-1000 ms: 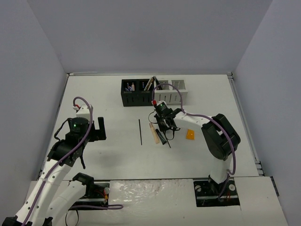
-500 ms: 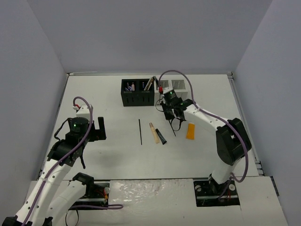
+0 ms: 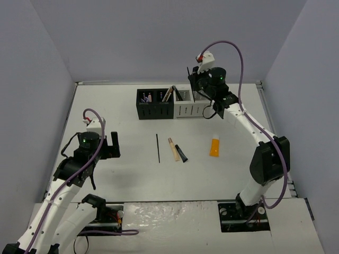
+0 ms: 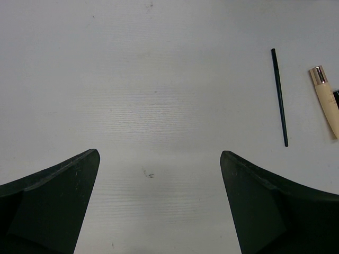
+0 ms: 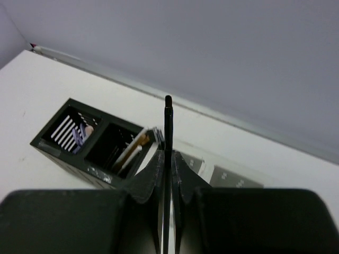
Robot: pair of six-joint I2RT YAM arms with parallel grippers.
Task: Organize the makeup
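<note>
White tabletop (image 3: 122, 174), grey walls: right gripper (image 5: 168, 159) pinches a black pencil (image 5: 168, 124) upright above the white organizer (image 3: 193, 110); left gripper (image 4: 159, 154) spread, idle. We should centre over one slot, keep it vertical, lower before releasing; orange tube (image 3: 214, 146) lies on the tabletop

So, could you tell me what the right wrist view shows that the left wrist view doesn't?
Only right wrist: the right gripper shut on a thin black pencil, plus the black organizer and white organizer. Only left wrist: the open left gripper, a black stick and a tan tube lying on the table. Both: that white table.
</note>
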